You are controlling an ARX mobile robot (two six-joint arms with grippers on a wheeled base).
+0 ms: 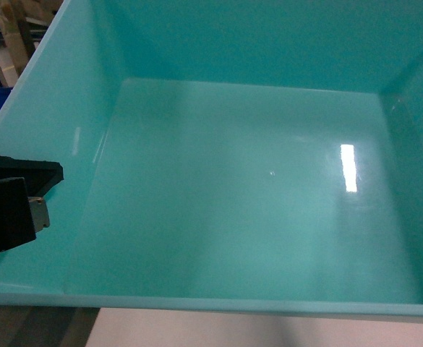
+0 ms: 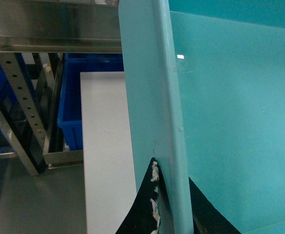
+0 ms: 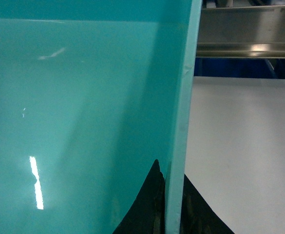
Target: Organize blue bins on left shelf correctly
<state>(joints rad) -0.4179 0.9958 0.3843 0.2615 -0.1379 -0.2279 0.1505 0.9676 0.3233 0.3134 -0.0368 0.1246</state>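
Note:
The light turquoise blue bin (image 1: 233, 181) fills the head view, its glossy inside facing me, and it is held up between both arms. My left gripper (image 2: 174, 214) is shut on the bin's left wall (image 2: 164, 112), with one black finger (image 2: 142, 209) outside and the other inside. The same gripper (image 1: 30, 210) shows at the bin's left edge in the head view. My right gripper (image 3: 174, 209) is shut on the bin's right wall (image 3: 181, 122) in the same way. Steel rails of the left shelf (image 2: 49, 29) stand just beyond the bin, and a rail (image 3: 249, 34) also shows in the right wrist view.
A darker royal-blue bin (image 2: 79, 97) sits inside the steel rack behind a perforated post (image 2: 23, 97). A white flat surface (image 2: 103, 146) lies under the held bin and runs up to the rack (image 3: 239, 146). Grey floor (image 2: 30, 200) lies to the left.

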